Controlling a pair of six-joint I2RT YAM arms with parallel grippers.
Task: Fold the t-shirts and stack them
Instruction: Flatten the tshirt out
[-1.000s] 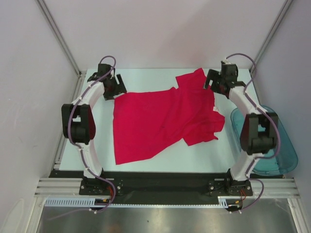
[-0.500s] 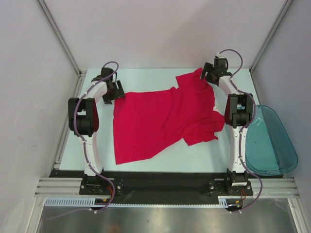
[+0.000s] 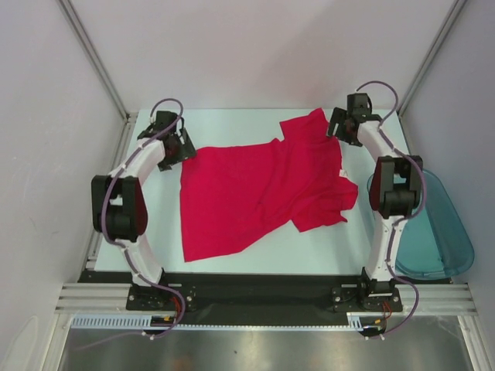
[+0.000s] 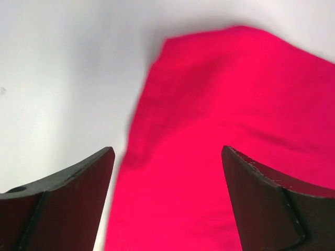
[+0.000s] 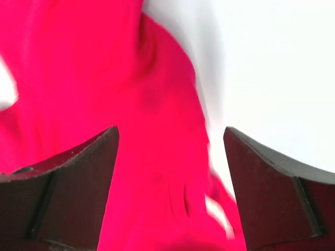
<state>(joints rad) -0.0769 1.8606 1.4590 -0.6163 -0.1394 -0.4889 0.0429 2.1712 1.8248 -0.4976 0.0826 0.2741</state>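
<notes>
top external view: a plain bright red soft cloth t-shirt [image 3: 255, 193] is spread, rumpled, on the white table [image 3: 232, 127] between the arms. its long axis is judged to run left to right, hem toward the left gripper [image 3: 174, 147], neck and sleeves toward the right gripper [image 3: 340, 127]. both pairs of fingers are held wide apart, nothing gripped. if they are closed over rumpled edges, uneven layers could be pinched and the fold skewed.

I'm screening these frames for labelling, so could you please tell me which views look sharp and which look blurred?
Top external: evenly lit and sharp, the t-shirt crisp. Left wrist: the t-shirt's edge is smeared, though the fingers look sharper. Right wrist: the t-shirt is blurred, the table washed out to near white.
</notes>
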